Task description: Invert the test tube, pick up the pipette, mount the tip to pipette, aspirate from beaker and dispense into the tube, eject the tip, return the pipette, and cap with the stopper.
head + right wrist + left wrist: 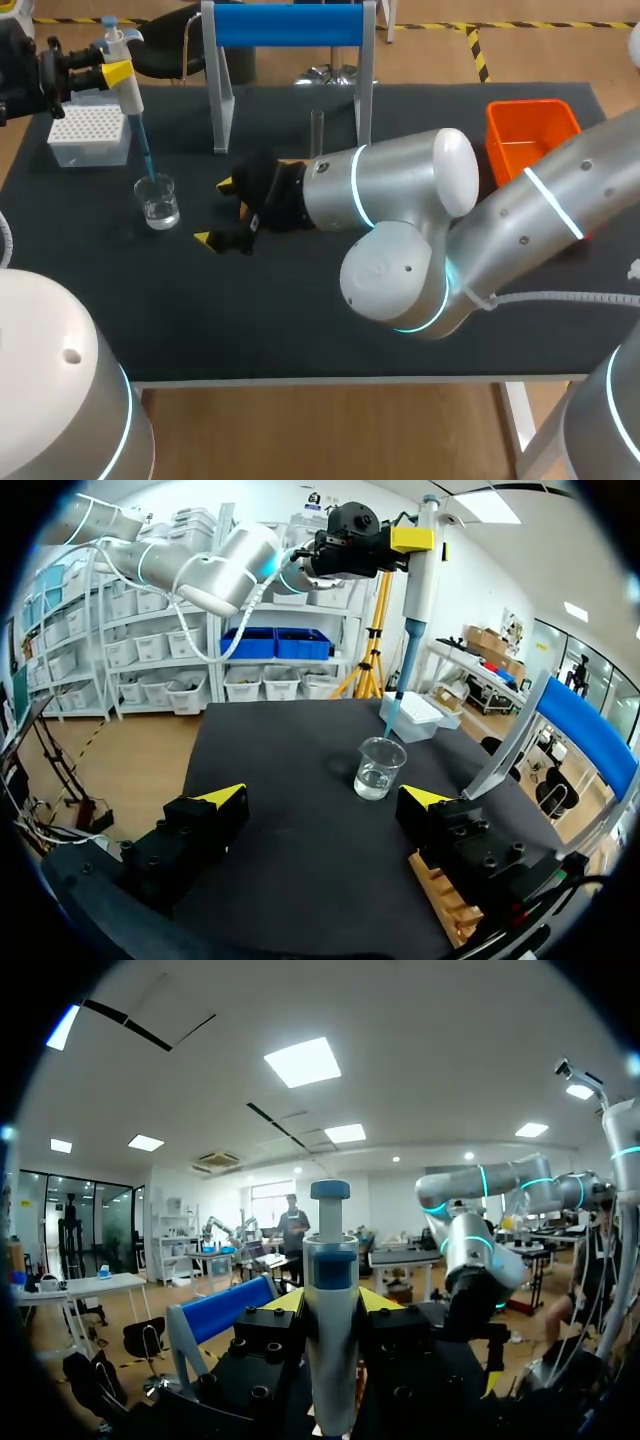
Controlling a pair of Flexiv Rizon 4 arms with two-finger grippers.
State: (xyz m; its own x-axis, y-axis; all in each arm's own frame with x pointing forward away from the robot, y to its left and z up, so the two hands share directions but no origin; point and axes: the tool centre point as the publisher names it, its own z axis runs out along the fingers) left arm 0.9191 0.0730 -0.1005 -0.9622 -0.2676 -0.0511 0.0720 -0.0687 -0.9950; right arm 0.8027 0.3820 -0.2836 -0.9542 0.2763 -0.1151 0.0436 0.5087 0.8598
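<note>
My left gripper [113, 72] clamps the pipette [130, 100], its tip in the beaker [158, 200]: aspirating, I judge. Next, lift straight out. My right gripper [214, 210] is wide, empty.

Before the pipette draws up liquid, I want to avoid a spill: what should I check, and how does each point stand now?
1. Grip on the pipette: ok, the left gripper is shut on its body.
2. Mounting: ok, the blue tip sits on the pipette's end.
3. Depth in liquid: cannot tell; the blue tip points into the mouth of the beaker, but how deep it reaches is unclear.
4. Stance of the beaker: ok, upright, holding clear liquid.
5. Clearance: ok, the right gripper is open and apart from the beaker.
</note>
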